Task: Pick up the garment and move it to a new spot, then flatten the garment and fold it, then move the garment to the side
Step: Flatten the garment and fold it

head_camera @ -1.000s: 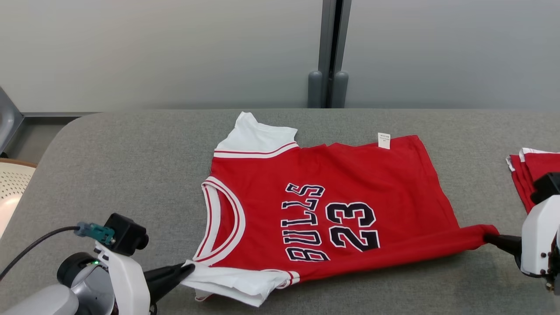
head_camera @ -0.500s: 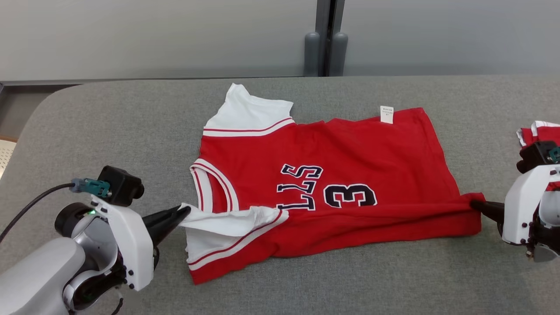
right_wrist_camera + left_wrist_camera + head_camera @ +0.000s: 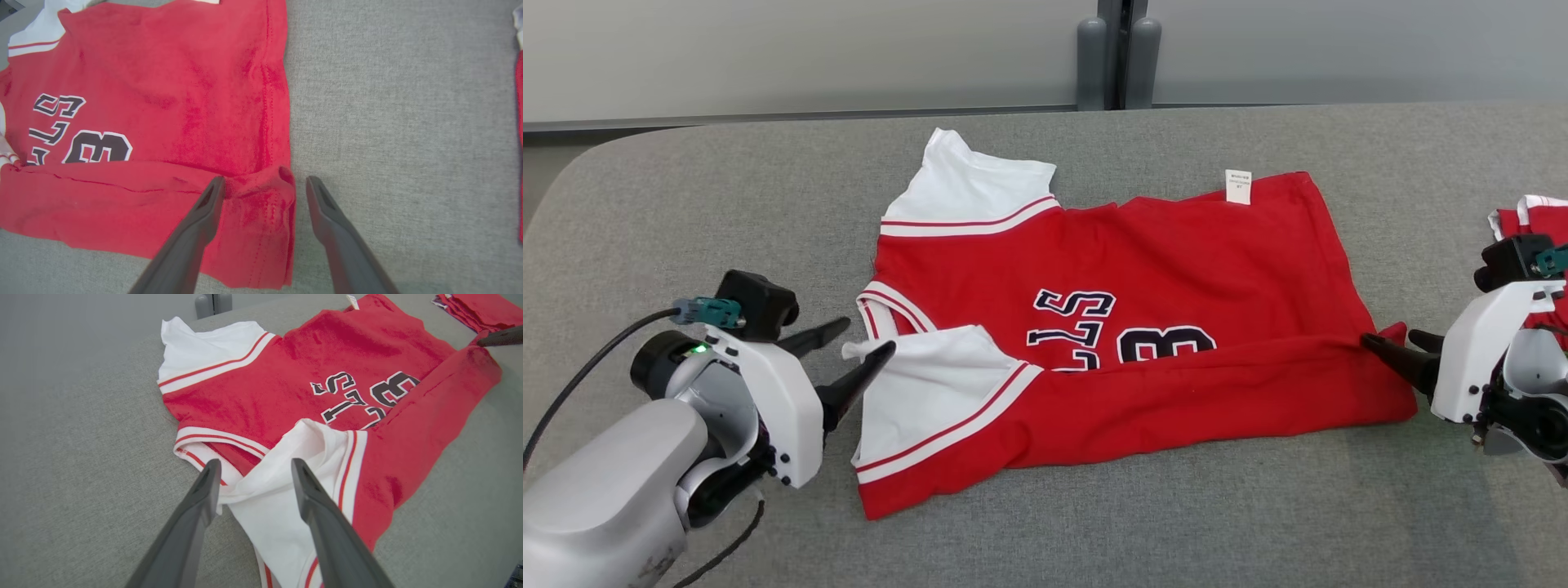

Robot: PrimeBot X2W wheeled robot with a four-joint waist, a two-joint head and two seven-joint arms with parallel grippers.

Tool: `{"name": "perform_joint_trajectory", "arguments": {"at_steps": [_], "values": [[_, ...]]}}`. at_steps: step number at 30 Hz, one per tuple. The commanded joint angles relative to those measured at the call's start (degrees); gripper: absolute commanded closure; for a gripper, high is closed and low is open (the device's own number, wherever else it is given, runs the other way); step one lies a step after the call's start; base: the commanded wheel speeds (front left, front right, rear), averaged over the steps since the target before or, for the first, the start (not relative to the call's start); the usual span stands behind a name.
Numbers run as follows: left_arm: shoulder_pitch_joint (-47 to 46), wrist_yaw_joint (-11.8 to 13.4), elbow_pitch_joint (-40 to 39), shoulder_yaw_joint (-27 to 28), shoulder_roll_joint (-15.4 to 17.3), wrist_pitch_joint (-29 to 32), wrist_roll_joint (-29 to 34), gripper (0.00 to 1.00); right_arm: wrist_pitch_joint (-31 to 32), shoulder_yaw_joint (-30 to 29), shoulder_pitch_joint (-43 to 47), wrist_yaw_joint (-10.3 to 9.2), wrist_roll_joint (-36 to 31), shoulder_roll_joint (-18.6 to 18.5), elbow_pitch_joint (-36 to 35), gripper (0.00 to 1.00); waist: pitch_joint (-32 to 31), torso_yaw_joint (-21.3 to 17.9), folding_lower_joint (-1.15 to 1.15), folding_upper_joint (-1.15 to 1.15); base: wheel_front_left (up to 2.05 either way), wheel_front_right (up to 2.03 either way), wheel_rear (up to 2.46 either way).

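Head view: red short-sleeved jersey with white sleeves and black lettering (image 3: 1176, 253) lies spread on the grey fabric-covered desk (image 3: 727, 204), about mid-desk, collar toward the robot's left, hem toward its right.

Near long edge is turned over onto the front as a red band (image 3: 1217, 392), covering the lower part of the lettering. The near white sleeve (image 3: 923, 384) lies on top at the collar end.

Left pincer (image 3: 870, 333): fingers spread, the sleeve's corner lying loose between them, not pinched. Right pincer (image 3: 1388, 336): fingers spread, straddling the hem corner of the band; right wrist view shows cloth between them, unclamped.

Judgement: folding step, first lengthwise fold just laid, both ends let go.

Next move calls for:
- drawing both pincers straight back off the cloth, low risk of snagging if they lift first;
- then regrasping for the second fold; the far sleeve and the far edge with its white label (image 3: 1238, 186) lie unfolded.

Edges and room:
- bare desk on the near side and to the left, up to the rounded left corner;
- some bare desk beyond the far edge of the jersey;
- right side tighter: a pile of red cloth (image 3: 1531, 220) sits just behind the right pincer, so the sideways move looks easier leftward.
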Motion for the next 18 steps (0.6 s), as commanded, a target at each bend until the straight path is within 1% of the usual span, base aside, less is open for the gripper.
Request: {"name": "perform_joint_trajectory", "arguments": {"at_steps": [1, 3, 4, 5, 7, 9, 11, 14, 16, 18], "values": [[-1.3, 0.0, 2.7, 1.0, -0.7, -3.5, 1.4, 0.0, -2.8, -0.7, -0.2, 0.01, -0.8, 0.3, -0.2, 0.0, -0.2, -0.2, 0.0, 0.0, 0.0, 0.0, 0.0], [-1.3, 0.9, 5.2, 2.3, -1.9, -7.6, 1.9, 0.0, -6.8, -1.6, -0.1, 0.01, -1.7, 0.4, 0.0, 0.0, -0.5, -0.2, 0.0, 0.0, 0.0, 0.0, 0.0], [-1.3, 0.9, 5.2, 2.3, -1.9, -7.6, 1.9, 0.0, -6.8, -1.6, -0.1, 0.01, -1.7, 0.4, 0.0, 0.0, -0.5, -0.2, 0.0, 0.0, 0.0, 0.0, 0.0], [-1.2, 1.6, 6.3, 3.0, -2.5, -9.8, 2.3, 0.0, -9.1, -1.9, 0.1, 0.01, -2.3, 0.6, -0.2, 0.0, -0.8, -0.2, 0.0, 0.0, 0.0, 0.0, 0.0], [-0.4, 3.3, 8.3, 5.0, -3.7, -14.6, 1.8, 0.0, -14.4, -2.8, 0.8, 0.01, -3.5, 0.7, -0.5, 0.0, -1.4, -0.2, 0.0, 0.0, 0.0, 0.0, 0.0], [0.9, 4.4, 9.6, 7.4, -5.2, -19.0, 0.4, 0.0, -20.1, -3.5, 1.8, 0.01, -4.8, 0.8, -1.2, 0.0, -2.0, 0.0, 0.0, 0.0, 0.0, 0.0, 0.0], [2.0, 5.5, 10.1, 10.1, -6.5, -21.6, -0.6, 0.0, -26.0, -4.3, 2.9, 0.01, -5.9, 0.6, -1.9, 0.0, -2.7, 0.2, 0.0, 0.0, 0.0, 0.0, 0.0], [4.9, 6.4, 8.9, 16.1, -8.8, -23.0, -2.1, 0.0, -34.4, -6.2, 5.1, 0.01, -7.1, 0.7, -3.1, 0.0, -4.0, 0.5, 0.0, 0.0, 0.0, 0.0, 0.0], [7.7, 6.5, 5.8, 23.3, -10.9, -23.1, -0.7, 0.0, -36.9, -7.5, 6.6, 0.01, -9.4, 0.6, -3.5, 0.0, -4.6, 0.7, 0.0, 0.0, 0.0, 0.0, 0.0], [12.4, 6.0, 2.9, 29.2, -13.0, -23.1, 2.6, 0.0, -37.8, -9.8, 8.3, 0.01, -12.4, 1.1, -4.0, 0.0, -5.1, 0.6, 0.0, 0.0, 0.0, 0.0, 0.0]]}}
